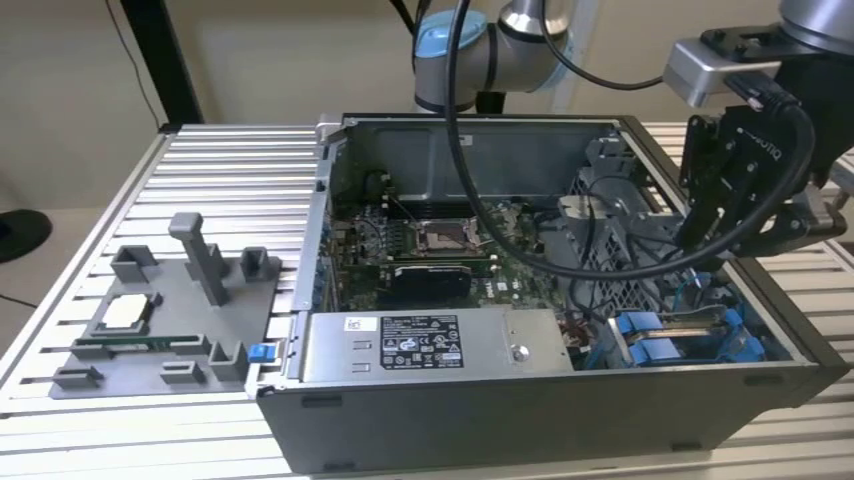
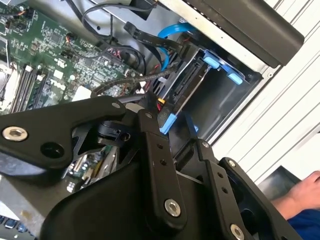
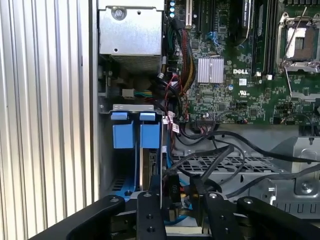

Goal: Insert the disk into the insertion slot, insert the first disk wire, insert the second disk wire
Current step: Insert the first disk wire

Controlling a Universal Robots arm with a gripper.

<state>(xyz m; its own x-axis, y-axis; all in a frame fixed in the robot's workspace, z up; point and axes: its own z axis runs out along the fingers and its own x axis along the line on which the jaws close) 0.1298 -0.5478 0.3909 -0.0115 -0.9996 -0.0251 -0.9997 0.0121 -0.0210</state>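
arm: we see it reach down from the exterior view's upper right, claw (image 1: pixel 707 235) above the computer case (image 1: pixel 534 420).
claw: wide open, holding nothing.
disk (image 3: pixel 149 167): on edge in the insertion slot (image 3: pixel 116 185), long axis running toward the claw.
count: we count one disk, two blue tabs (image 3: pixel 123 134).

I find the flat silver-grey hard disk in its bright blue plastic carrier frame (image 3: pixel 148 167) standing on edge, seated down in the narrow insertion slot of grey perforated metal with blue rails (image 3: pixel 117 186). The slot lies in a corner of the open computer case (image 1: pixel 534 410).
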